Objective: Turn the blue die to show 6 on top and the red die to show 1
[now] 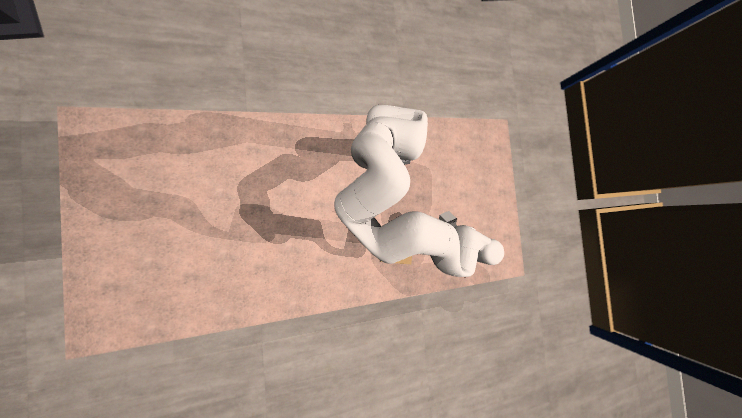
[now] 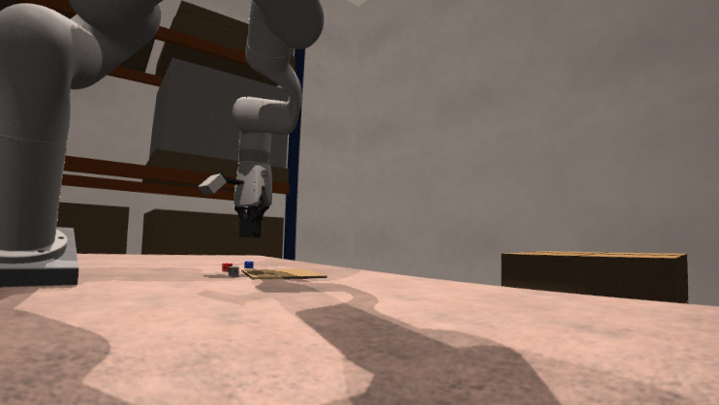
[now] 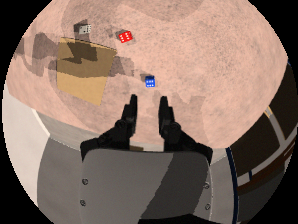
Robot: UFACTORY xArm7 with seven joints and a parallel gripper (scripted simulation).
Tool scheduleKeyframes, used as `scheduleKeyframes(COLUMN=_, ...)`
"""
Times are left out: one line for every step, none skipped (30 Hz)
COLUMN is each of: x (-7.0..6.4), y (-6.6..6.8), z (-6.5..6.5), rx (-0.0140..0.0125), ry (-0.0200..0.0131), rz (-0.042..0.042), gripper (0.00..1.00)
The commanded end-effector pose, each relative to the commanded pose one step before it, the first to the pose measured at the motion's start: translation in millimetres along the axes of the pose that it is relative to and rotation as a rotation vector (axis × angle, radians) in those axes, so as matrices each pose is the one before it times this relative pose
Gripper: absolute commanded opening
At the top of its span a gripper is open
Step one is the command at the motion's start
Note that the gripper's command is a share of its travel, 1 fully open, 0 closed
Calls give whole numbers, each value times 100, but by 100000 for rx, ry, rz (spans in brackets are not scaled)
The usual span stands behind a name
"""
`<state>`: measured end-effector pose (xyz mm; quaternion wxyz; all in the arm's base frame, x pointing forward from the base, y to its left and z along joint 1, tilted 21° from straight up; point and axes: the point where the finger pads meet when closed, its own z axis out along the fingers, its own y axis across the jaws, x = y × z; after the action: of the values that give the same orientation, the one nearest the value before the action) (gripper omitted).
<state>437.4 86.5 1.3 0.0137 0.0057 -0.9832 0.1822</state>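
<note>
The blue die (image 3: pixel 149 82) (image 2: pixel 248 264) lies on the bare table, off the tan mat (image 3: pixel 80 76) (image 2: pixel 296 273). The red die (image 3: pixel 124 36) (image 2: pixel 227 266) and the white die (image 3: pixel 83 28) (image 2: pixel 233 270), which looks grey in shadow, also lie on the table beside the mat. My gripper (image 3: pixel 148 103) (image 2: pixel 249 233) hangs well above the table, over the blue die. Its fingers stand partly apart with nothing between them. In the overhead view the arm hides the gripper and the dice; only a sliver of the mat (image 1: pixel 403 261) shows.
The robot base (image 2: pixel 35 262) stands at the left of the table. A low brown box (image 2: pixel 593 273) sits at the right. Shelving with a blue post (image 2: pixel 292 150) (image 1: pixel 675 155) stands behind the table's far end.
</note>
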Motion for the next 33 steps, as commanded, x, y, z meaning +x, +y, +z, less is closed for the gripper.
scheduleKeyframes(x=-113, y=83, z=-182, rx=-143, ry=-411, rz=-46, gripper=31)
scheduleKeyframes(x=0, y=0, z=0, rx=0, ry=0, rz=0, gripper=31)
scheduleKeyframes(x=0, y=0, z=0, rx=0, ry=0, rz=0, gripper=31)
scheduleKeyframes(x=0, y=0, z=0, rx=0, ry=0, rz=0, gripper=31)
scheduleKeyframes(x=0, y=0, z=0, rx=0, ry=0, rz=0, gripper=31)
scheduleKeyframes(x=0, y=0, z=0, rx=0, ry=0, rz=0, gripper=31)
scheduleKeyframes(x=0, y=0, z=0, rx=0, ry=0, rz=0, gripper=31)
scheduleKeyframes(x=0, y=0, z=0, rx=0, ry=0, rz=0, gripper=31)
scheduleKeyframes(x=0, y=0, z=0, rx=0, ry=0, rz=0, gripper=31)
scheduleKeyframes(x=0, y=0, z=0, rx=0, ry=0, rz=0, gripper=31)
scheduleKeyframes(x=0, y=0, z=0, rx=0, ry=0, rz=0, gripper=31)
scheduleKeyframes(x=0, y=0, z=0, rx=0, ry=0, rz=0, gripper=31)
scheduleKeyframes(x=0, y=0, z=0, rx=0, ry=0, rz=0, gripper=31)
scheduleKeyframes(x=0, y=0, z=2, rx=0, ry=0, rz=0, gripper=31)
scheduleKeyframes(x=0, y=0, z=4, rx=0, ry=0, rz=0, gripper=31)
scheduleKeyframes(x=0, y=0, z=8, rx=0, ry=1, rz=-1, gripper=31)
scheduleKeyframes(x=0, y=0, z=13, rx=0, ry=1, rz=-1, gripper=31)
scheduleKeyframes(x=0, y=0, z=18, rx=0, ry=2, rz=-2, gripper=31)
scheduleKeyframes(x=0, y=0, z=25, rx=0, ry=2, rz=-3, gripper=31)
scheduleKeyframes(x=0, y=-1, z=32, rx=0, ry=3, rz=-4, gripper=31)
scheduleKeyframes(x=0, y=-1, z=39, rx=0, ry=4, rz=-5, gripper=31)
scheduleKeyframes(x=0, y=-1, z=47, rx=1, ry=4, rz=-6, gripper=31)
scheduleKeyframes(x=0, y=-1, z=56, rx=1, ry=5, rz=-7, gripper=31)
scheduleKeyframes(x=0, y=-1, z=64, rx=1, ry=6, rz=-8, gripper=31)
scheduleKeyframes(x=0, y=-1, z=73, rx=1, ry=7, rz=-9, gripper=31)
scheduleKeyframes(x=0, y=-1, z=81, rx=1, ry=8, rz=-11, gripper=31)
scheduleKeyframes(x=-1, y=-2, z=87, rx=0, ry=0, rz=0, gripper=31)
scheduleKeyframes(x=0, y=0, z=0, rx=0, ry=0, rz=0, gripper=31)
scheduleKeyframes(x=0, y=0, z=0, rx=0, ry=0, rz=0, gripper=31)
scheduleKeyframes(x=-1, y=-2, z=95, rx=0, ry=0, rz=1, gripper=31)
scheduleKeyframes(x=-1, y=-2, z=103, rx=0, ry=0, rz=0, gripper=31)
scheduleKeyframes(x=0, y=-2, z=110, rx=0, ry=0, rz=-1, gripper=31)
scheduleKeyframes(x=-1, y=-2, z=117, rx=0, ry=0, rz=0, gripper=31)
